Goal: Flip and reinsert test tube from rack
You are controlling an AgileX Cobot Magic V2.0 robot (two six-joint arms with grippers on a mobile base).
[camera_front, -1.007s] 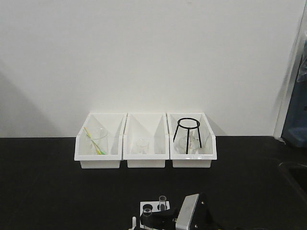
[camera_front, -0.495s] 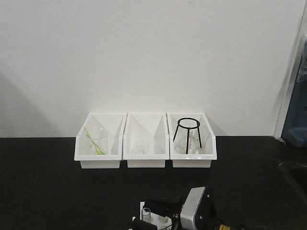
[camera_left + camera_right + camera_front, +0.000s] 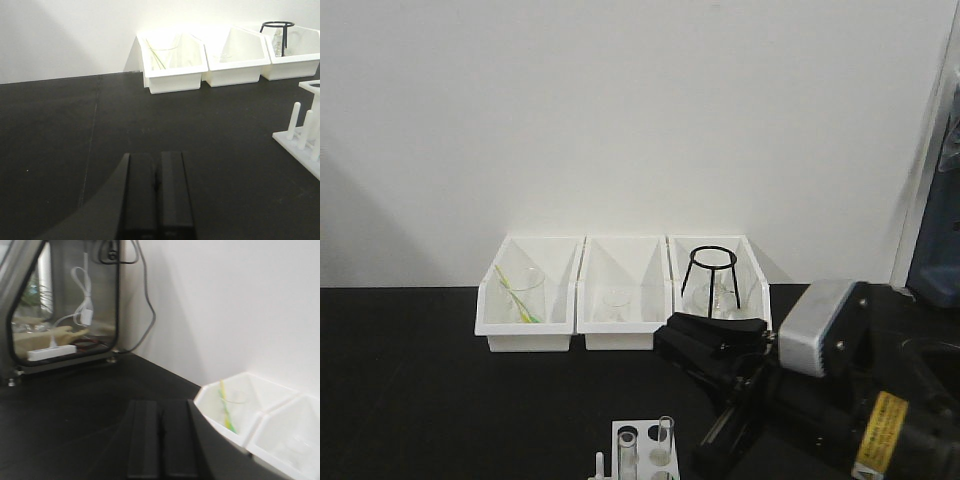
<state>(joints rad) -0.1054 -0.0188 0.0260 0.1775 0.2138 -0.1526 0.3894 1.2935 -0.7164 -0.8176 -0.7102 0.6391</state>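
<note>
Your right gripper (image 3: 712, 335) has lifted off rack (image 3: 642, 452), now raised near bins (image 3: 622, 335), fingers pressed together, empty. Left gripper (image 3: 157, 192) likewise closed, empty. Test tube (image 3: 664, 441) stands upright in rack beside second tube (image 3: 626, 453)

Left gripper (image 3: 157, 192) fingers (image 3: 141, 195) pressed together above black table (image 3: 60, 150), rack (image 3: 306, 142) at right.

Rack (image 3: 642, 447): lower part cut off by front view's bottom edge; in left wrist view only a corner shows at right edge. Test tube (image 3: 664, 440): base out of frame. Right wrist view blurred; beaker (image 3: 231, 410) contents unclear.
</note>
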